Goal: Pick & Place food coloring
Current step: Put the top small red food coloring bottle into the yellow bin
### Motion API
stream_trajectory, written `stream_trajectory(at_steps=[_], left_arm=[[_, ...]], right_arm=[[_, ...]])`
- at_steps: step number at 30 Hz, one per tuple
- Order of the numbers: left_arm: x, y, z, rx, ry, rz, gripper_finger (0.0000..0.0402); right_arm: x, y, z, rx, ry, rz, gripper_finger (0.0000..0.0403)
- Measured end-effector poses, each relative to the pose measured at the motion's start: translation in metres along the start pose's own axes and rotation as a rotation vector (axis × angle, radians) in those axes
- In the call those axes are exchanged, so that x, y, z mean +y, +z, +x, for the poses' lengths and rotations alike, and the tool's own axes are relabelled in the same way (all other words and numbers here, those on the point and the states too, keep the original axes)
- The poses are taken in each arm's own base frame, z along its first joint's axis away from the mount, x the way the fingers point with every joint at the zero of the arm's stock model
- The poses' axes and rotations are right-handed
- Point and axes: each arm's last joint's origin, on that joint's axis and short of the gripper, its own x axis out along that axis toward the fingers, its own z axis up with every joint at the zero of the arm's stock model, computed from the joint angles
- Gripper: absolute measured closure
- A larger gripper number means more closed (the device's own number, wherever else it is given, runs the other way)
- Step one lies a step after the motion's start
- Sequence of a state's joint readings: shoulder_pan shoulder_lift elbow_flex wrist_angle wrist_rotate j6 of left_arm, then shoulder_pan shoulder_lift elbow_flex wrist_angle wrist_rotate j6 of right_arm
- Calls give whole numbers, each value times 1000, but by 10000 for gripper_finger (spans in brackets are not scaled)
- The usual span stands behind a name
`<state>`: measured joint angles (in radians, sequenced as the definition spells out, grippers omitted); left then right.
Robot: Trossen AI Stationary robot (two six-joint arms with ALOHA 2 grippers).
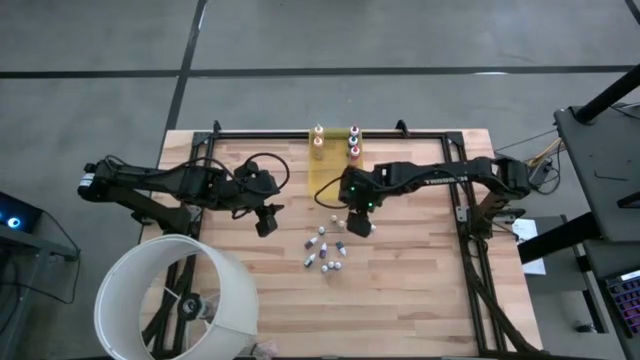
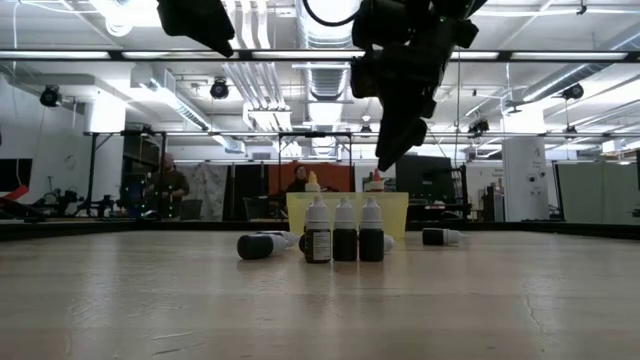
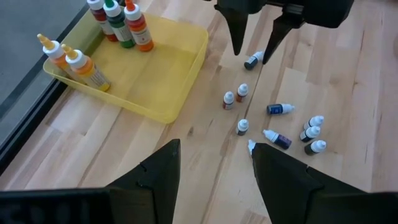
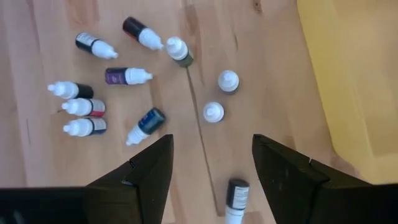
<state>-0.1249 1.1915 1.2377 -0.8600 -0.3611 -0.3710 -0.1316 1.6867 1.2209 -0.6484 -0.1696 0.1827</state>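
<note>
Hovering right gripper [image 4: 211, 168], fingers parted, empty (left likewise), above lying dark bottle [image 4: 234, 198], cap toward wrist.

Yellow tray [image 3: 180, 93] (translucent), white-capped bottles [image 4: 213, 112]

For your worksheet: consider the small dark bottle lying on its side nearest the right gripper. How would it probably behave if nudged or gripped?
The bottle lies on its side on the wooden table, so a nudge would probably roll it. It looks tiny, so likely light. Its rounded body might slip between the right gripper, whose jaws stand open above it.
</note>
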Motion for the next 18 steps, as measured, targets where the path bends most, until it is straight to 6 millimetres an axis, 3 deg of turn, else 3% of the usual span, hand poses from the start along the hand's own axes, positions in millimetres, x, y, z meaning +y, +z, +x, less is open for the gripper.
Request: stream_trajectory(at_steps=[6, 18], left_arm=[[0, 0, 0, -4, -1, -2, 229], [0, 1, 0, -14, -2, -8, 229]], right_arm=[[0, 5, 2, -46, 7, -8, 193], [-6, 3, 38, 40, -11, 34, 193]])
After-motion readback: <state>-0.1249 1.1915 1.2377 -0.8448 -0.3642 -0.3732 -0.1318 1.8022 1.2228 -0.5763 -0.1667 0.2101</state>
